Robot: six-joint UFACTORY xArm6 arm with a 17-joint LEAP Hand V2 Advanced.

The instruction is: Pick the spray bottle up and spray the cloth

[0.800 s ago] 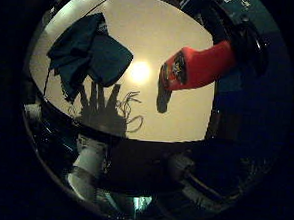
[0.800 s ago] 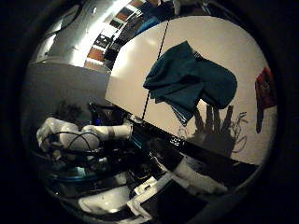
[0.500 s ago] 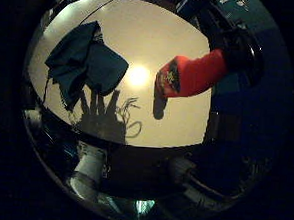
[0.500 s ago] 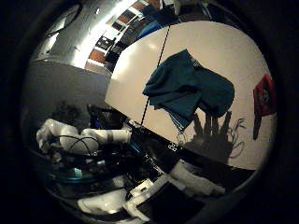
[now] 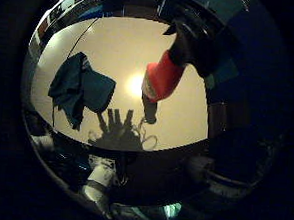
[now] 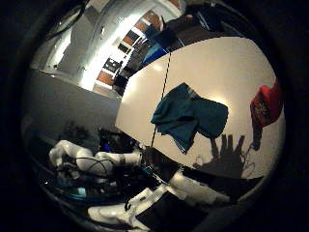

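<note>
A red spray bottle (image 5: 161, 79) with a black spray head (image 5: 191, 43) stands on the pale table (image 5: 121, 38). A crumpled teal cloth (image 5: 78, 86) lies on the same table, away from the bottle. My right hand (image 5: 101, 177) hovers above the table, away from both. Its fingers (image 6: 145, 198) have nothing between them. The hand's shadow (image 5: 121, 128) falls on the table between cloth and bottle, fingers spread. The thumb side palm view shows the cloth (image 6: 188, 114) mid-table and the bottle (image 6: 266, 101) at the table's edge of view.
A dark seam (image 6: 164, 87) runs across the table beside the cloth. The table's near edge (image 6: 135, 135) drops off to a darker floor area. Shelves and lit ceiling panels (image 6: 116, 58) lie beyond the table. A blue object (image 5: 228, 70) sits behind the bottle.
The whole picture has shifted, so the hand has moved over the table; the bottle now shows nearer the middle of the little finger side view. Cloth and bottle stay where they were.
</note>
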